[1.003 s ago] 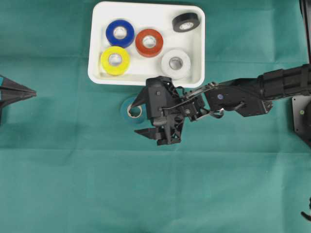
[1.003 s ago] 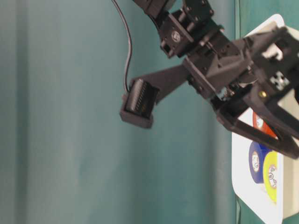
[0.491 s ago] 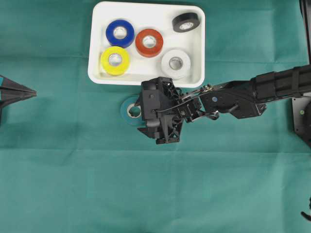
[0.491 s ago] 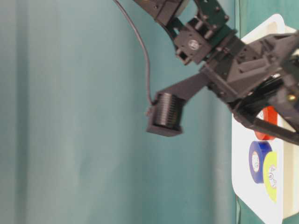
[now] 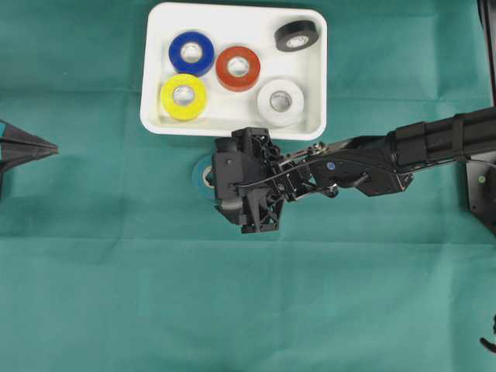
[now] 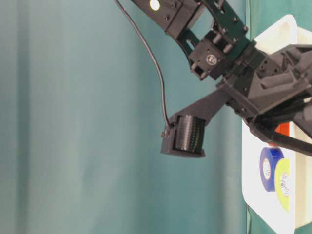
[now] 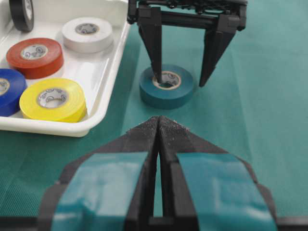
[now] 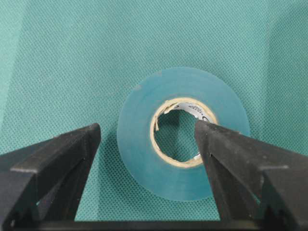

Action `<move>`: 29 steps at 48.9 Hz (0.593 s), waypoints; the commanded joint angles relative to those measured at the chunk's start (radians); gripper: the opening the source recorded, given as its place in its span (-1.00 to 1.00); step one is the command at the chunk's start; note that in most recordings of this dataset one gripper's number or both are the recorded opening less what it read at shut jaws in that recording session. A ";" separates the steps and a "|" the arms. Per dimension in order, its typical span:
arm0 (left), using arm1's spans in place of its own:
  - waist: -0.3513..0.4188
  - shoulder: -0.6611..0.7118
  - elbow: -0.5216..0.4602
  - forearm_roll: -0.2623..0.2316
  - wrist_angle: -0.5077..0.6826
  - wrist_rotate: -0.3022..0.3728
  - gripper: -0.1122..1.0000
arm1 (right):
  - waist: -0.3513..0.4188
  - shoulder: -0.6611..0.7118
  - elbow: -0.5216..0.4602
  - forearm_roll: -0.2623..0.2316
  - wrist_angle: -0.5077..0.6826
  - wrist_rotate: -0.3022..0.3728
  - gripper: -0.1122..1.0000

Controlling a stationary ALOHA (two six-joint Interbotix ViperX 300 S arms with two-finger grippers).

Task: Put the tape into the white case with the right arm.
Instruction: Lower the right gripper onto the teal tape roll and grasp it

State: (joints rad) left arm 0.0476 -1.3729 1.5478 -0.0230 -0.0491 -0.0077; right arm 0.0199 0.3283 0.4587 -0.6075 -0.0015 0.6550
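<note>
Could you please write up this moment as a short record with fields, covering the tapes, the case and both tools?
target tape: teal roll flat on the green cloth, just outside the white case
case contents: blue, red, yellow, white, black rolls
right tool: open, one finger in the roll's core, the other outside
left tool: shut, away from the tape

A counter [image 5: 116,294] covered edge to edge by a teal-green cloth with a fine woven texture. Faint straight fold creases run across the cloth, one horizontal line near the top and another below the middle. Lighting is even and soft, with only pale shadows. No walls, floor or windows are visible.
</note>
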 commanded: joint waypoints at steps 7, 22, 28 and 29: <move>0.000 0.008 -0.012 -0.003 -0.005 0.002 -0.79 | 0.003 -0.003 -0.031 0.000 0.021 0.003 0.09; 0.000 0.008 -0.012 -0.002 -0.005 0.002 -0.79 | 0.005 0.021 -0.052 0.000 0.023 0.003 0.07; 0.000 0.008 -0.011 -0.003 -0.005 0.002 -0.79 | 0.003 0.020 -0.058 0.000 0.034 0.003 -0.02; 0.000 0.008 -0.012 -0.003 -0.005 0.002 -0.79 | 0.005 0.020 -0.060 0.000 0.035 0.003 -0.07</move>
State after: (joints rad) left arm 0.0476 -1.3729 1.5478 -0.0245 -0.0491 -0.0077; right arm 0.0291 0.3620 0.4188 -0.6075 0.0291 0.6565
